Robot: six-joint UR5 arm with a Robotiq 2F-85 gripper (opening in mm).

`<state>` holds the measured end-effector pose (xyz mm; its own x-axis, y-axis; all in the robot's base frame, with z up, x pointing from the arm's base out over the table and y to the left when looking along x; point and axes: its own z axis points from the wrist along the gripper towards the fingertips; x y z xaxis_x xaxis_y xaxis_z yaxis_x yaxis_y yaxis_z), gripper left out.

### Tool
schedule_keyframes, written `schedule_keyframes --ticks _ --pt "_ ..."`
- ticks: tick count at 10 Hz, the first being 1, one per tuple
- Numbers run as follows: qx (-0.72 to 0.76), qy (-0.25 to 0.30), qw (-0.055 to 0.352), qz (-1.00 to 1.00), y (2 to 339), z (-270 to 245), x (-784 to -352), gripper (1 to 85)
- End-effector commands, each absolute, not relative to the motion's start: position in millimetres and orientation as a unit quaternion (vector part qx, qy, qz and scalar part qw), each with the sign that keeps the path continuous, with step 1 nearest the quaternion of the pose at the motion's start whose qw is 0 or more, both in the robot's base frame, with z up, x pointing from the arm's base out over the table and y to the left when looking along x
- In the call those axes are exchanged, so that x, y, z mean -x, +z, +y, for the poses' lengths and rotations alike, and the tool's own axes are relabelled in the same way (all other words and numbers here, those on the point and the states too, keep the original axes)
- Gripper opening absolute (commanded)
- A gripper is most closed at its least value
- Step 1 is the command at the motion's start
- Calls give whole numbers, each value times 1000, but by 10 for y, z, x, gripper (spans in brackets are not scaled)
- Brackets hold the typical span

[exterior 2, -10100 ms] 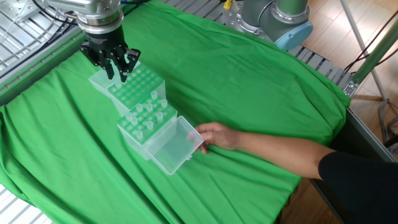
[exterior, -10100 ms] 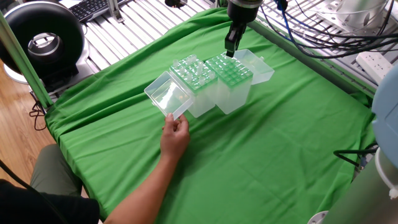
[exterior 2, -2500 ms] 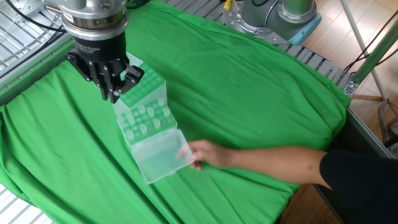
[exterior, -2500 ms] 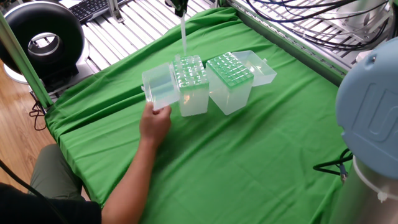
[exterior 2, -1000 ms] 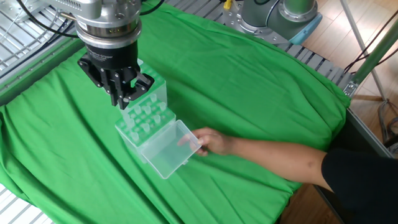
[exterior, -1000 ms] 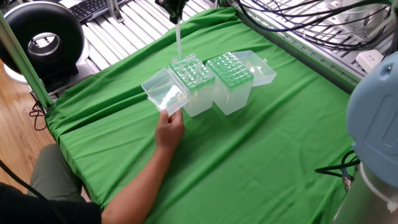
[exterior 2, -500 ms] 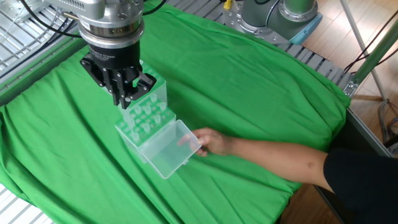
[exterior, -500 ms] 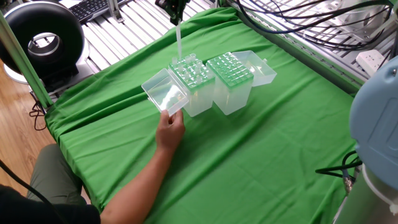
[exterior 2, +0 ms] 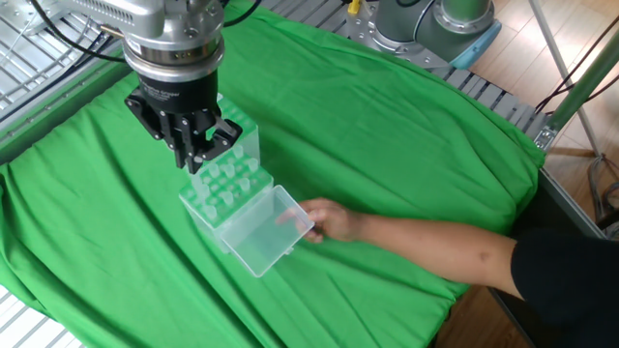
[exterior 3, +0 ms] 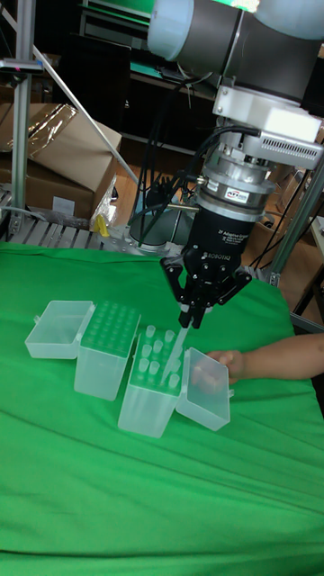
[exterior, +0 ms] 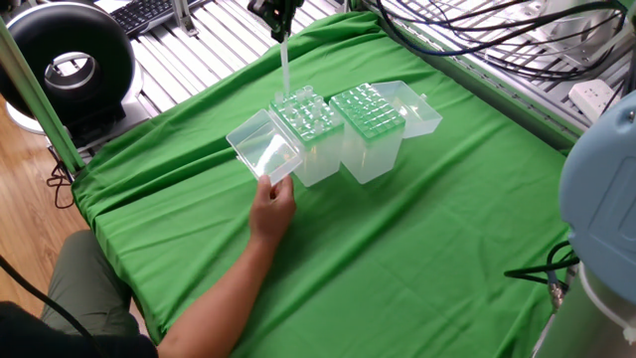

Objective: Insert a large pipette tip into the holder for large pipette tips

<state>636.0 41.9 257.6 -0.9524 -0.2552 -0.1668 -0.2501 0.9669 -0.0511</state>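
The gripper (exterior: 279, 22) is closed narrowly on the top of a large pipette tip (exterior: 285, 65), which hangs almost upright with its point at the 12 o'clock edge of the grid on the holder for large pipette tips (exterior: 316, 149); whether it has entered a hole cannot be told. That holder stands mid-cloth (exterior: 417, 229) with several tips in it. The finer-gridded box (exterior: 370, 134) sits just at its 3 o'clock, and a person's hand (exterior: 270, 211) at 7 o'clock touches its open lid (exterior: 263, 154).
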Motion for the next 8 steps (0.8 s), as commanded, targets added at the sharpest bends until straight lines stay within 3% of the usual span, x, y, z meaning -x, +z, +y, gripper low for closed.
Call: schedule_keyframes --ticks 1,3,5,6,8 --pt "144 3 90 986 2447 481 -6389 200" --pt "160 14 78 984 2344 506 -6328 350" --pt "157 6 75 985 2253 457 -6314 350" --pt "149 -27 69 986 2182 177 -6311 233" --pt "155 -75 65 983 2098 -404 -6349 177"
